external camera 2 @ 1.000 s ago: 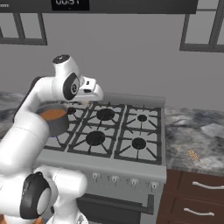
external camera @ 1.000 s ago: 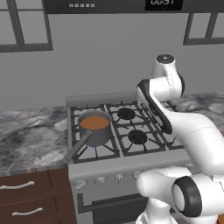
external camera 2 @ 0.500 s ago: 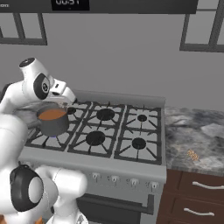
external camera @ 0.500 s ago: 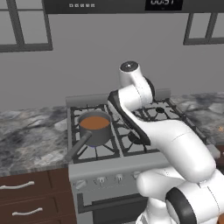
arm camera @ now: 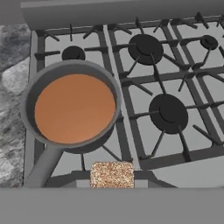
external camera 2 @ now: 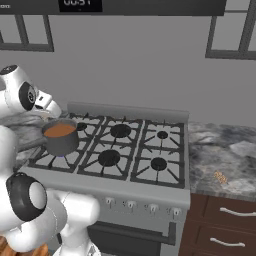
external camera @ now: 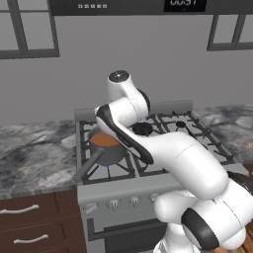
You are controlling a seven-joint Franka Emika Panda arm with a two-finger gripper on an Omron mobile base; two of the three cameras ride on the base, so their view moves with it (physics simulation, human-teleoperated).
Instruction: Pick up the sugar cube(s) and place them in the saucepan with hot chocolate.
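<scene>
My fingers [arm camera: 112, 186] are pinched tight on a sugar cube [arm camera: 112, 174]. The cube is brown and speckled, and it sits at the bottom of my hand view, right between my tips. I cannot see the tips themselves well there, so I think the cube hides them.

I hold the cube up in the air over the front left part of the stove [arm camera: 175, 74]. The saucepan with hot chocolate [arm camera: 74, 107] is just beside the cube and a bit farther from me. It stands on the front left burner. The drink inside is orange-brown and flat. The long grey handle [arm camera: 43, 166] points back toward the front edge of the stove, close to the cube.

From the left base view my white arm [external camera: 148, 143] bends over the stove, and the saucepan [external camera: 106, 146] peeks out under it. In the right base view the saucepan [external camera 2: 60, 137] sits on the near left burner, with my hand just above and to the left of it.

A small speckled thing [external camera 2: 219, 176] lies on the grey worktop [external camera 2: 225, 160] right of the stove, well apart from the pan. It may be another sugar cube.
</scene>
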